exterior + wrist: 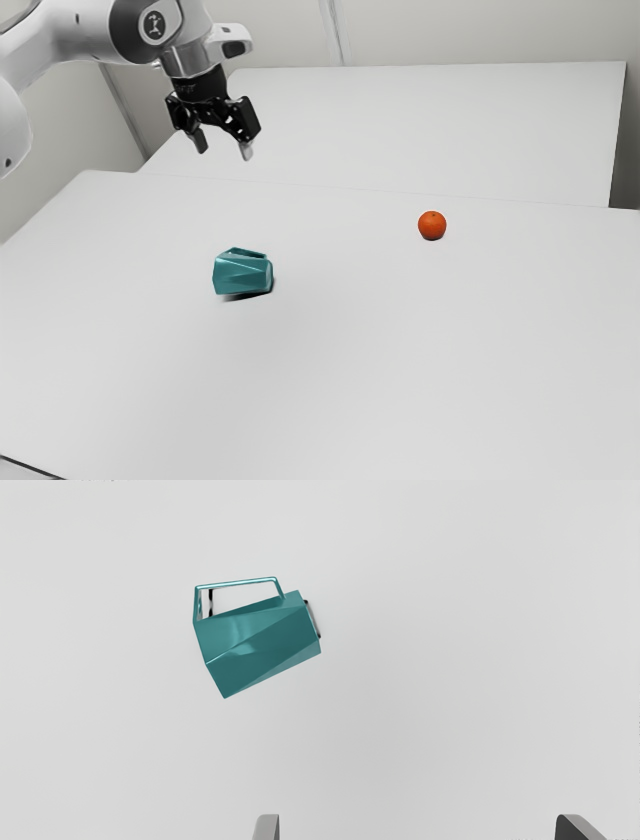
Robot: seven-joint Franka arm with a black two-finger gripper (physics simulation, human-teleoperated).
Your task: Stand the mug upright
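The teal, faceted mug with an angular loop handle [242, 272] lies on its side on the smooth white table [400, 350], well apart from the round orange fruit [432, 225], toward the exterior view's left of it and nearer the camera. As it lies, the task's goal is not met. The black two-finger gripper [223, 149] hangs above the table, also toward the exterior view's left of the orange fruit, its fingers spread wide and holding nothing. By my judgement, the whole righting is left: coming down to the mug, getting a grip, turning it onto its base, letting go and seeing it stand by itself
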